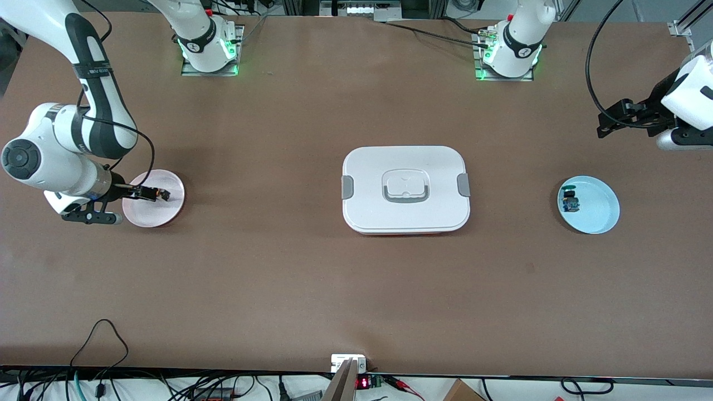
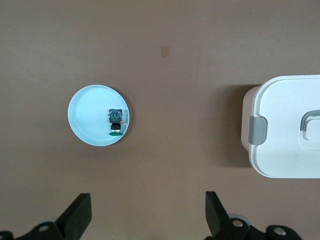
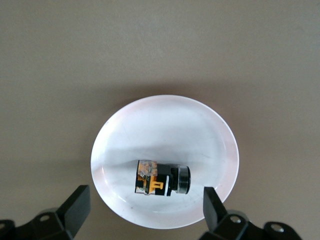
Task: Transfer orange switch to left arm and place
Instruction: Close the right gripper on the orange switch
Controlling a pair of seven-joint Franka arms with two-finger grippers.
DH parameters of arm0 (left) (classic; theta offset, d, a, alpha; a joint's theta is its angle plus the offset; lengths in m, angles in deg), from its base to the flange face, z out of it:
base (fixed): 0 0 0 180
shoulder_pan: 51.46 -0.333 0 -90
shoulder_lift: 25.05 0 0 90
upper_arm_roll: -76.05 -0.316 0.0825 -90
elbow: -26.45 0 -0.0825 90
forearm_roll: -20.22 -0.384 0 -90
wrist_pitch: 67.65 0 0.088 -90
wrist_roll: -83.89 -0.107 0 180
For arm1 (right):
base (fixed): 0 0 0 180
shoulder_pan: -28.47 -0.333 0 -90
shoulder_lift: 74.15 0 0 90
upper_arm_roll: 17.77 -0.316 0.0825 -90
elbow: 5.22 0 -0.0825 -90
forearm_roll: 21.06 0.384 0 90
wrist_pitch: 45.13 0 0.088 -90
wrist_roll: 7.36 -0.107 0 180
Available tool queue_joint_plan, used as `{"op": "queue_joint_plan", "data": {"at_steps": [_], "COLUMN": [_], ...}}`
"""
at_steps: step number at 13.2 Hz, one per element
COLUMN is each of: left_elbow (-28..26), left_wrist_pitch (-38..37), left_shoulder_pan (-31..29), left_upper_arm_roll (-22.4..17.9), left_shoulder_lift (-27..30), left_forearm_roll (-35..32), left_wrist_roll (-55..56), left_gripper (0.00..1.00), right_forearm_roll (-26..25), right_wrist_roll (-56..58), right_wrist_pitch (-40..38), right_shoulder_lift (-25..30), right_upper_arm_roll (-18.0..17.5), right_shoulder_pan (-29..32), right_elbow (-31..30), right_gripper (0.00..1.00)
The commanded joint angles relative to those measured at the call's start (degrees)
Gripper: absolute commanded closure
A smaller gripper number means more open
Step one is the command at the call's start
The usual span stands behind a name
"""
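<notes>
The right claw (image 3: 142, 210) hangs over the pink plate (image 1: 172, 210) at the right arm's end of the desk (image 1: 356, 289), fingers spread wide with nothing in them. The orange switch (image 3: 162, 179) lies on its side in that plate, in line with the gap between the fingers.

I'd come straight down and pinch the black barrel across its short width. It's round, so it'll probably roll if only one finger touches first. The plate looks glossy and shallow-rimmed, so keep the tips off that rim.

The left claw (image 2: 147, 212) waits wide open, also empty, above bare desk near the blue plate (image 1: 604, 214), which holds a small blue-and-green component (image 1: 570, 201).

The box (image 1: 405, 189) sits mid-desk between the two plates: smooth white plastic, rounded corners, grey clips. I'd guess the handover needs to route well clear of it.
</notes>
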Motion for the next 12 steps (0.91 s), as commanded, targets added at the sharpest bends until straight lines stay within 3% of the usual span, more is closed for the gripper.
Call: {"op": "queue_joint_plan", "data": {"at_steps": [1,5,12], "left_elbow": [1.44,1.44,1.44], "left_wrist_pitch": [-1.13,-1.13,-1.13], "left_shoulder_pan": [-0.21,-0.21,-0.21], "left_upper_arm_roll": [-0.09,-0.09,-0.09], "left_shoulder_lift": [-0.53,-0.53,-0.53], "left_forearm_roll": [0.71,0.71,0.71], "left_wrist_roll": [-0.68,-0.68,-0.60], "left_gripper": [0.00,0.00,0.00], "right_forearm_roll": [-0.30,-0.03,-0.12], "right_wrist_roll": [-0.31,-0.32,-0.40], "right_wrist_pitch": [1.41,8.26,9.49], "right_shoulder_lift": [1.16,0.72,-1.30], "right_upper_arm_roll": [-0.49,-0.14,0.04], "right_shoulder_pan": [0.35,0.79,2.10], "right_elbow": [-2.42,-7.08,-7.96], "right_gripper": [0.00,0.00,0.00]}}
